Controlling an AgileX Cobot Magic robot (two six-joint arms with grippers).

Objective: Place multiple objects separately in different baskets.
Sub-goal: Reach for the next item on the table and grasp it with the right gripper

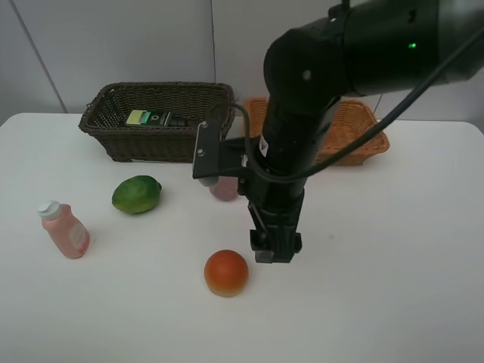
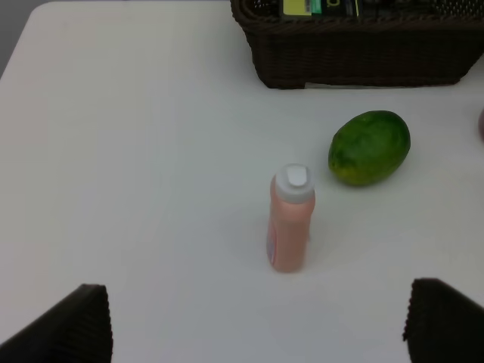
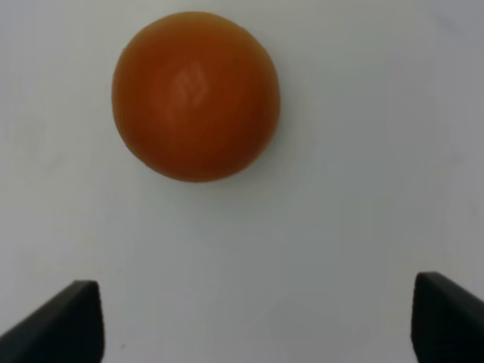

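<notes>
While the orange fruit (image 1: 226,272) sits loose on the tabletop (image 1: 393,287), just beside the right end effector (image 1: 275,251), open and empty, a roll-away is judged likely if it is nudged off-centre. Left end effector (image 2: 257,325): open, nothing held.

Cup (image 1: 224,189), just beyond the right gripper (image 1: 274,257), mostly hidden by its arm (image 1: 302,113); tan basket (image 1: 364,127) partly covered likewise. Label of the bottle (image 1: 153,118) in the dark basket (image 1: 113,130) unreadable.
</notes>
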